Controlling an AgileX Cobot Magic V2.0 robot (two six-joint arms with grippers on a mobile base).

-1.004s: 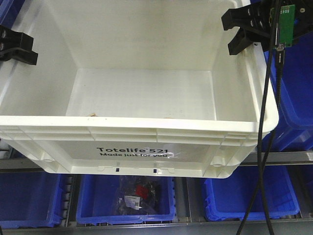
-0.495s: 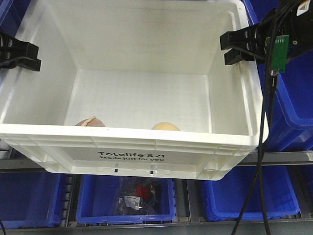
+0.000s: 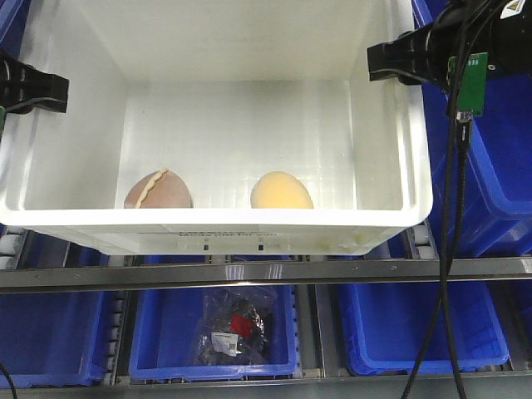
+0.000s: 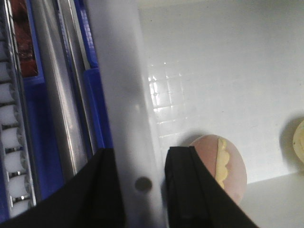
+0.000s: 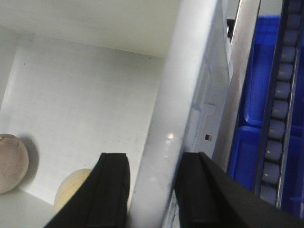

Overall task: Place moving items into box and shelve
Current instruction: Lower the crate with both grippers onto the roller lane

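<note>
White plastic fills most of the front view: the box (image 3: 216,218), a large crate, is tipped so its open top faces the camera and its near rim sits over a metal shelf rail (image 3: 266,273). Blue bins (image 3: 212,332) line the rack below and to the right of it, and one of them holds a clear bag with dark contents and a red patch. On the crate's left wall the left gripper (image 4: 137,190) is clamped, one black finger outside the wall and one inside, as the left wrist view shows. The right gripper (image 5: 152,190) grips the opposite wall the same way, the white rim squeezed between its two black fingers. Black cables (image 3: 453,208) hang down from the right arm past the crate's corner. Inside, both toys lie against the near wall on the crate's floor, apart from each other: the greyish-pink round toy (image 3: 158,189) with a cream scalloped seam to the left, the yellow oval toy (image 3: 281,190) to the right.
</note>
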